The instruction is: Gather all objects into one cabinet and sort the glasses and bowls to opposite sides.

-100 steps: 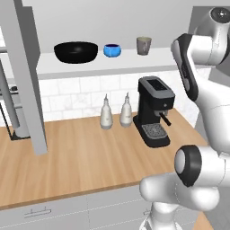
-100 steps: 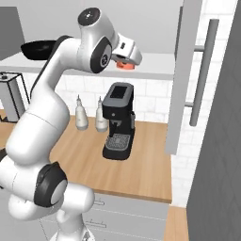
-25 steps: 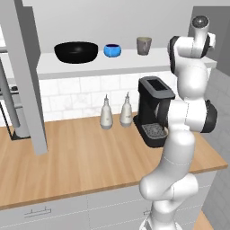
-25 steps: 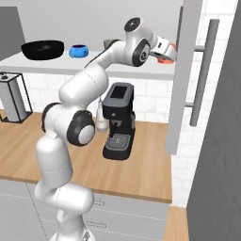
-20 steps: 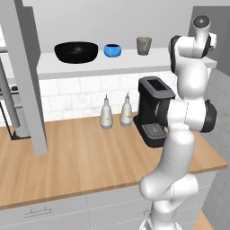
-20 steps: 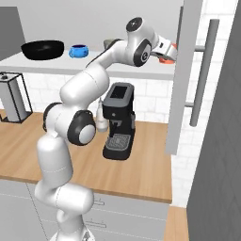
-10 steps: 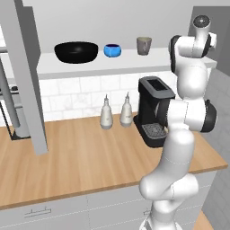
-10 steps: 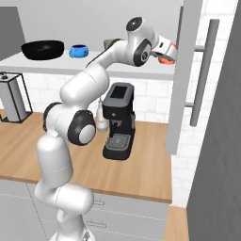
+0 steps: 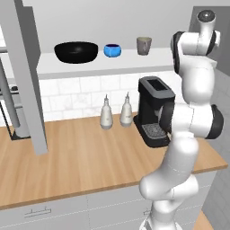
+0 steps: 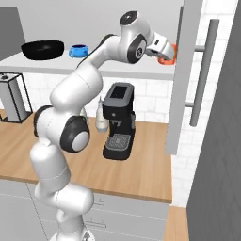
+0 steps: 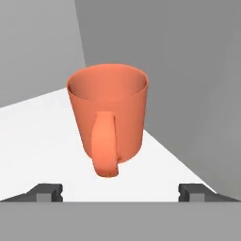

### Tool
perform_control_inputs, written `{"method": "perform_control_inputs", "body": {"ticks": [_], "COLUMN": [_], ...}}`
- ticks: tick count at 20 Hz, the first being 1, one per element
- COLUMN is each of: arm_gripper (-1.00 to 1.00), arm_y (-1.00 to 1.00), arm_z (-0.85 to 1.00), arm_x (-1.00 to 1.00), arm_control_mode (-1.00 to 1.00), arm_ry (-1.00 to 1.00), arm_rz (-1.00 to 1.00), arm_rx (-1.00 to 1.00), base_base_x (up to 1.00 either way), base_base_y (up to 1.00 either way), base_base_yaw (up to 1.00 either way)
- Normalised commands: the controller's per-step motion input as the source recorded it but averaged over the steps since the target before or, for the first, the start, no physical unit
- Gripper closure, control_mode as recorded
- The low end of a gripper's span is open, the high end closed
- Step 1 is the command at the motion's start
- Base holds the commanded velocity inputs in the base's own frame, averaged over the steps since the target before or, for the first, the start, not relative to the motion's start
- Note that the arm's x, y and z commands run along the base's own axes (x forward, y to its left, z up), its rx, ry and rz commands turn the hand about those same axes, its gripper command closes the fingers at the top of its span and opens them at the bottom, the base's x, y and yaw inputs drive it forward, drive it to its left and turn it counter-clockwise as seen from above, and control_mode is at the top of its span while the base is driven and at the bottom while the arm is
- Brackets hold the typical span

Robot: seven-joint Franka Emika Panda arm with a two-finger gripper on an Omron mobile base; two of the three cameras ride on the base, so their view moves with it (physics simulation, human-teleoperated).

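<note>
The salmon-red glass [image 11: 110, 117] stands upright on the cabinet's pale shelf board [image 11: 37, 136], close to the grey right side panel, its handle turned toward the hand. My gripper [image 11: 120, 192] is open, one fingertip on each side of the glass and clear of it. From the right base view the gripper [image 10: 164, 52] sits at the shelf's right end with the glass [image 10: 169, 57] just beyond it. Further left on the shelf [image 9: 90, 66] are the black bowl [image 9: 76, 51], the blue bowl [image 9: 112, 50] and the grey-green cup [image 9: 143, 45].
A black coffee machine [image 9: 155, 110] and two white bottles [image 9: 106, 114] stand on the wooden counter [image 9: 81, 157] below the shelf. An open cabinet door [image 10: 186, 70] hangs just right of the gripper; another door [image 9: 27, 76] hangs at the left.
The jaws have opened and let go of the salmon-red glass, which now stands on the shelf. The arm has drawn back in the last second.
</note>
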Motion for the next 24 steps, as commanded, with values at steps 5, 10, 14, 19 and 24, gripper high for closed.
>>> {"method": "perform_control_inputs", "body": {"ticks": [5,10,14,19,24], "arm_gripper": [-1.00,-1.00,-1.00,-1.00,-1.00], "arm_y": [0.75,0.75,0.70,0.75,0.60], "arm_z": [0.00,-0.03,-0.02,0.00,0.03], "arm_x": [-0.47,-0.24,-0.10,-0.10,-0.15], "arm_control_mode": [-1.00,-1.00,-1.00,-1.00,-1.00], "arm_ry": [0.00,0.00,-0.02,0.00,0.05], "arm_rz": [0.07,0.10,0.12,0.10,0.10], "arm_rx": [0.00,0.00,0.00,0.00,0.01], "base_base_x": [0.00,0.00,0.00,0.00,0.00], "base_base_y": [0.00,0.00,0.00,0.00,0.00], "base_base_yaw": [0.00,0.00,0.00,0.00,0.00]}}
